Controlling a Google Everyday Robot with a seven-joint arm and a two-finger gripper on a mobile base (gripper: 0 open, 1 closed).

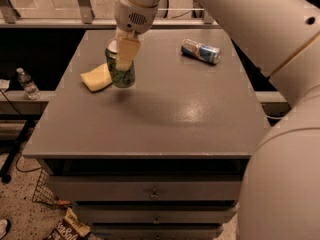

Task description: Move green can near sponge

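Pale two-finger gripper closed around the green can, a standard aluminium drink can with a green label of pale swirls and a silver top. One flat cream finger presses the can's front wall; the other is hidden behind it. The can is held upright just to the right of the sponge, a pale yellow soft block with wavy edges, and overlaps the sponge's right edge in this view. The can's base is clear of the surface.

The can is probably light, with thin, smooth, slippery walls that would dent under a hard squeeze. A moderate hold across the middle of its body, as here, suits it best. The sponge looks yielding and uneven, so the can would likely stand steadier beside it than on it.

Both sit over a grey tabletop, flat and matte with a soft sheen, above metal drawers. Well to the right of the sponge, and farther back, a slim blue-and-silver can lies on its side. Left of the sponge, beyond the table's edge and lower down, stands a clear plastic water bottle.
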